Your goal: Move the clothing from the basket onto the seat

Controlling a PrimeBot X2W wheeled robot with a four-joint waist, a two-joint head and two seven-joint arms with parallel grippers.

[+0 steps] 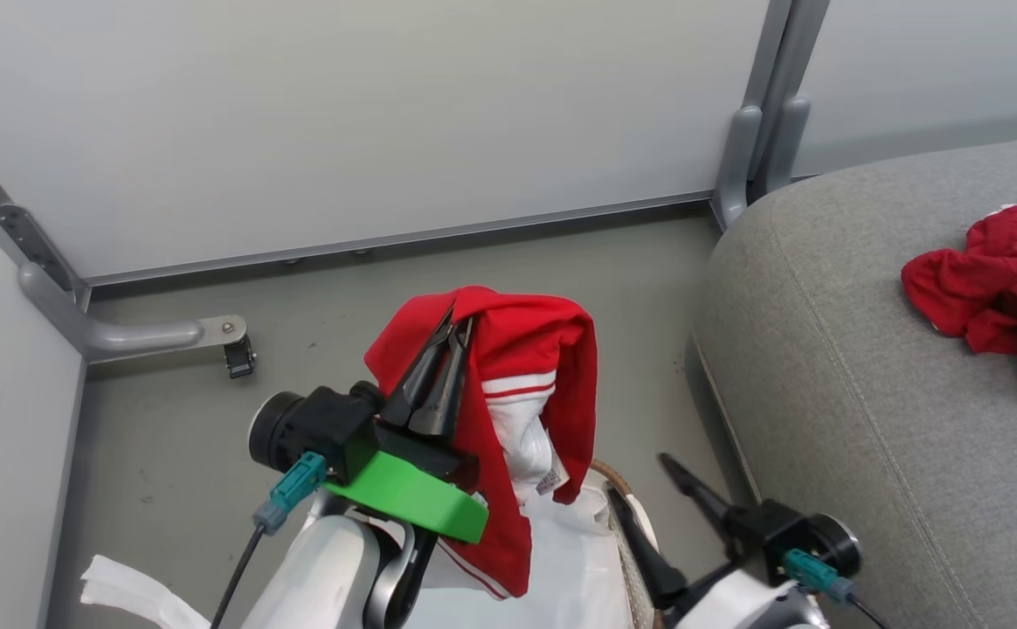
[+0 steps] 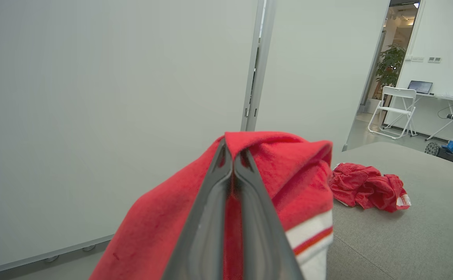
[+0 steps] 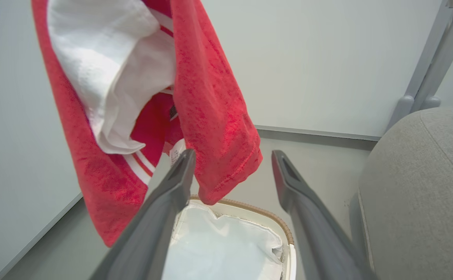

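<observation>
**A:** What does this carry call for?

**B:** Start with the biggest thing. The large grey fabric-upholstered seat [image 1: 832, 376] lies to the robot's right, and its rounded edge stands above the floor; so I judge the load must travel right and clear that edge before it comes down. The oval white plastic basket with the brown woven-look rim [image 3: 257, 212] sits beside the seat, below the load, with its plain white liner [image 3: 226, 249] showing inside; the hanging hem is still low by the rim, below the seat's top, so the load needs more lift before the swing.

**A:** And the release?

**B:** Well in over the cushion, near the crumpled red garment [image 1: 993, 284] already lying there, not at the edge; soft cloth can slide off a rounded corner.

**A:** Where is the load against the grippers?

**B:** The soft bright-red garment with white stripes and a white panel [image 1: 522, 349] is draped over the left gripper [image 1: 459, 325], which is closed on a fold at the garment's top; the rest hangs down both sides above the basket. The right gripper [image 1: 637, 474] stands open and holds nothing, low by the basket rim; in its own wrist view the hem hangs just above its fingers, toward the left one.
</observation>
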